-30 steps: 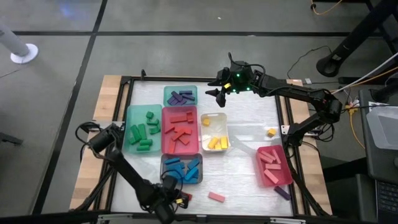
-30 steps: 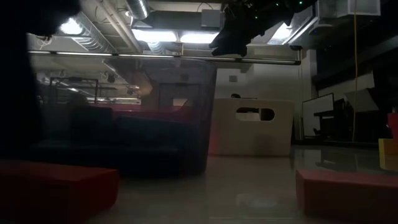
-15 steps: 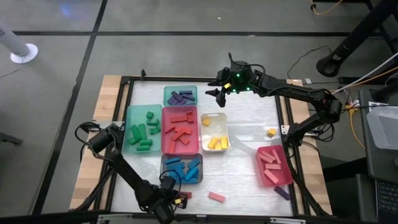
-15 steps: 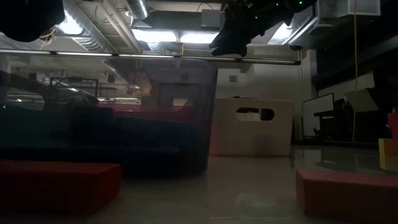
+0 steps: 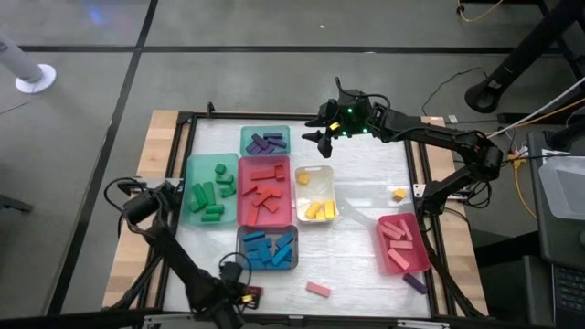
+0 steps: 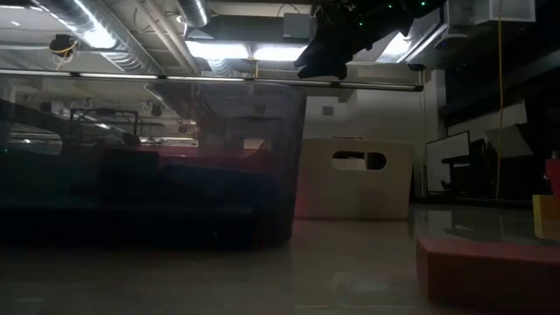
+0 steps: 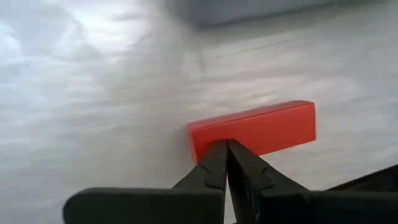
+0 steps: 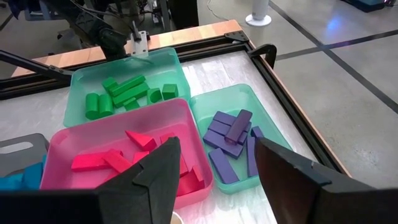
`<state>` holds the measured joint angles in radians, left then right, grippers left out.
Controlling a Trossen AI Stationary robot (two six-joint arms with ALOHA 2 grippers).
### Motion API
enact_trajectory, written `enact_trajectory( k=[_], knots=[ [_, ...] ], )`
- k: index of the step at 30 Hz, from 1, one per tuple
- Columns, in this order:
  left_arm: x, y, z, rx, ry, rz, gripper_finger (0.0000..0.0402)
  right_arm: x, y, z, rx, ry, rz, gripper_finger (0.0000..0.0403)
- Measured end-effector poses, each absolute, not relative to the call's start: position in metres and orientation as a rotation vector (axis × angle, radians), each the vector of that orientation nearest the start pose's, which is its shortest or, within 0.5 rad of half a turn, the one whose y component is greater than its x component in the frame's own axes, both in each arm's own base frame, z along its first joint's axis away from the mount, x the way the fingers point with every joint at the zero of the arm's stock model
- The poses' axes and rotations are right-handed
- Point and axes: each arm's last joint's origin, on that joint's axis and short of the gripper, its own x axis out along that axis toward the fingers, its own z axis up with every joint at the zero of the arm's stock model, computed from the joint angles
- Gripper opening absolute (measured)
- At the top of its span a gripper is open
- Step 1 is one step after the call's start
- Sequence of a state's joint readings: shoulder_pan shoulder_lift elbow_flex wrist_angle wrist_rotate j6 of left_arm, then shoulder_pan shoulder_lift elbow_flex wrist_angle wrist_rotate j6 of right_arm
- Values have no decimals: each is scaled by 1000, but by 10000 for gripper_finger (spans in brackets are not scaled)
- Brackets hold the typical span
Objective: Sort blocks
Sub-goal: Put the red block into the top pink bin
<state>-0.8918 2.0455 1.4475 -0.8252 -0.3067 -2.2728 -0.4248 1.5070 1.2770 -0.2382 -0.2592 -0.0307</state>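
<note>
Left gripper (image 5: 239,294) sits low at the table's near edge, in front of the grey tray (image 5: 243,235) of blue blocks (image 5: 271,249). Its fingers (image 7: 225,163) are pressed together, tips at the side of a red block (image 7: 255,129) lying flat on the white table (image 5: 356,155); whether they touch it is hard to tell.

Right gripper (image 5: 317,128) hovers at the far side, fingers (image 8: 157,167) apart, empty, just to the right of the purple blocks (image 8: 229,132) in the teal tray (image 8: 268,110).

Loose blocks: pink block (image 5: 318,289) near the front edge, yellow block (image 5: 399,194) near the right rail, well apart.
</note>
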Motion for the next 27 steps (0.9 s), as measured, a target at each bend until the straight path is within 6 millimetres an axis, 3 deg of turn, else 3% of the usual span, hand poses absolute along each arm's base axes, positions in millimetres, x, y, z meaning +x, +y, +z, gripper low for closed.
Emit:
enact_trajectory(
  k=[6,11,18,23,27],
  knots=[
    [227,-288,170,-1000,1116,1041,0,314,-134,326,128,443,-152,205],
    [210,-276,194,-905,1116,1064,0,314,-134,326,128,443,-151,205],
    [203,-270,226,-718,1122,767,0,314,-134,326,129,443,-149,205],
    [207,-274,228,-543,1186,555,13,314,-133,326,166,439,-142,205],
    [212,-272,219,-488,1283,445,63,314,-132,327,198,436,-124,205]
  ],
)
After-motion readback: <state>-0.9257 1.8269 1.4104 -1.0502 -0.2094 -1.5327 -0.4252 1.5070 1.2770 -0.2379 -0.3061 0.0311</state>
